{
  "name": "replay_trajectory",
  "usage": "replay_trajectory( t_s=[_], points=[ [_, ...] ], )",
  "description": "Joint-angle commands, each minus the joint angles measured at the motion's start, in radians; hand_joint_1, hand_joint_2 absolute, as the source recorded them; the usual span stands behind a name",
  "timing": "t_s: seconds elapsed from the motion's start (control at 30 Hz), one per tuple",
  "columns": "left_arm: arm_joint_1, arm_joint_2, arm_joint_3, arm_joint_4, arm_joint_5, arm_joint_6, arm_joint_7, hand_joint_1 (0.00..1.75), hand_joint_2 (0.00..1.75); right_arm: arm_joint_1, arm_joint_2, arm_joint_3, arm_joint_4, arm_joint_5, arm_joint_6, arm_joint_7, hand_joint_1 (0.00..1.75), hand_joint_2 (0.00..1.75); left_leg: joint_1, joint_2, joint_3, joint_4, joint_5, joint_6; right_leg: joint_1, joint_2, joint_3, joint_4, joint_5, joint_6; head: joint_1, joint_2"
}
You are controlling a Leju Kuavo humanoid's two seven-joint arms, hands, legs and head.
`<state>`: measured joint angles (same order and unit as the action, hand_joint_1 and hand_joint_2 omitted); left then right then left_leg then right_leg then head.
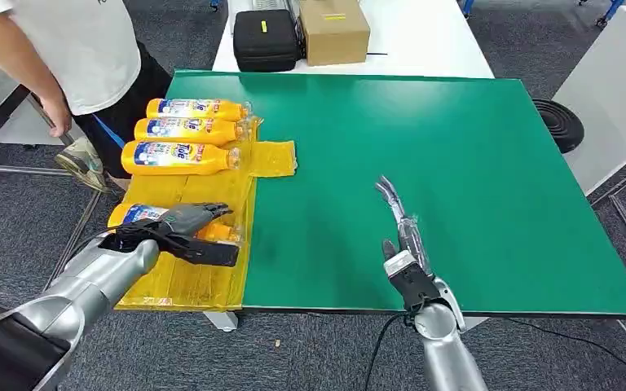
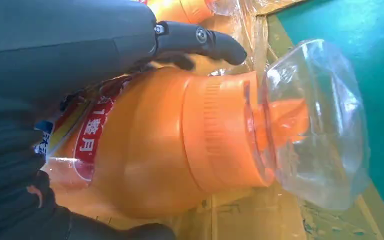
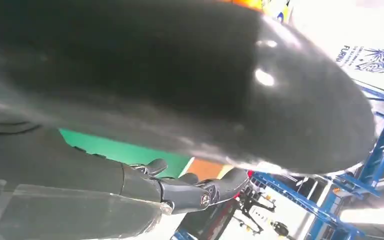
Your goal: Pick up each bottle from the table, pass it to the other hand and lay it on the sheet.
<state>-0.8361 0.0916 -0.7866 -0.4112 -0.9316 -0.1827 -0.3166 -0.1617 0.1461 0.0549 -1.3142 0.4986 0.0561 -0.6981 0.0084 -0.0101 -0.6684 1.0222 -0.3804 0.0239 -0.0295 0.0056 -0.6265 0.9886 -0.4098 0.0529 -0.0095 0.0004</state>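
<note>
Four orange bottles with clear caps lie on their sides on the yellow sheet (image 1: 269, 156): three bottles (image 1: 181, 130) side by side, a fourth bottle (image 1: 134, 216) nearer, apart.

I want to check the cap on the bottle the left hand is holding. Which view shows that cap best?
The left wrist view: the orange cap sits close up under a clear cover, on the bottle the left hand grips. The head view has the left hand hiding most of that bottle. The right wrist view gives nothing clear of it.
</note>
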Motion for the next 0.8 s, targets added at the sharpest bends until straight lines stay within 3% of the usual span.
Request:
replay_trajectory(
  t_s=[0.03, 0.23, 0.27, 0.8],
  points=[
    [0.012, -0.005, -0.025, 0.065, -0.001, -0.013, 0.004, 0.00, 1.75, -0.040, 0.002, -0.008, 0.080, -0.006, -0.004, 0.000, 0.00, 0.00, 0.001, 0.004, 0.007, -0.001, -0.003, -0.001, 0.001, 0.002, 0.007, -0.002, -0.001, -0.003, 0.000, 0.000],
    [0.010, -0.005, -0.026, 0.063, -0.001, -0.013, 0.004, 0.00, 1.75, -0.040, 0.000, -0.011, 0.081, -0.007, -0.006, 0.000, 0.00, 0.00, 0.001, 0.003, 0.006, -0.001, -0.002, -0.001, 0.001, 0.002, 0.006, -0.002, -0.001, -0.003, 0.000, 0.000],
    [0.008, -0.003, -0.026, 0.063, -0.002, -0.013, 0.004, 0.00, 0.00, -0.040, 0.001, -0.012, 0.083, -0.008, -0.006, 0.000, 0.00, 0.00, 0.001, 0.003, 0.006, -0.001, -0.002, -0.001, 0.001, 0.002, 0.006, -0.002, -0.001, -0.003, 0.000, 0.000],
    [0.037, 0.095, 0.025, -0.248, 0.058, 0.051, -0.072, 0.00, 0.00, -0.017, 0.010, -0.062, 0.085, 0.008, -0.018, 0.001, 0.00, 0.00, 0.001, 0.002, 0.004, 0.000, -0.003, -0.001, 0.002, 0.001, 0.004, -0.001, -0.002, -0.003, 0.000, 0.000]
  ],
)
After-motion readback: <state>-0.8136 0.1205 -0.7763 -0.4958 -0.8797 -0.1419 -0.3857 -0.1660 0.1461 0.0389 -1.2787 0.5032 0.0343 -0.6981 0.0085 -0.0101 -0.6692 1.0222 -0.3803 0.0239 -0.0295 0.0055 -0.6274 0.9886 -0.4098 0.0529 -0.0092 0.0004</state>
